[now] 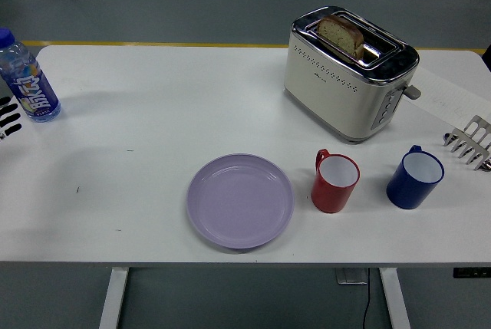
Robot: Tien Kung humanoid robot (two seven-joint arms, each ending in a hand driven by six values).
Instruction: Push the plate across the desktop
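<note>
The round lilac plate (240, 201) lies flat close to the table's (153, 99) near edge, with bare white tabletop open to its left and behind it, and a glossy red mug (335, 182) just beside it on the right, a blue mug (414, 179) further right. Only black fingertips of the left hand (8, 117) show at the left edge, slightly apart, touching nothing, just beside a clear blue-labelled water bottle (26, 77) whose print is too small to read. Farther back stands a cream and chrome toaster (349, 72) holding a slice of bread (342, 35)

Empty lilac plate (240, 201) lies flat near the table's near edge.

White table (153, 99); on it: lilac plate (240, 201), red mug (335, 182), blue mug (414, 177), toaster (349, 72), water bottle (28, 77), metal rack (469, 143).
</note>
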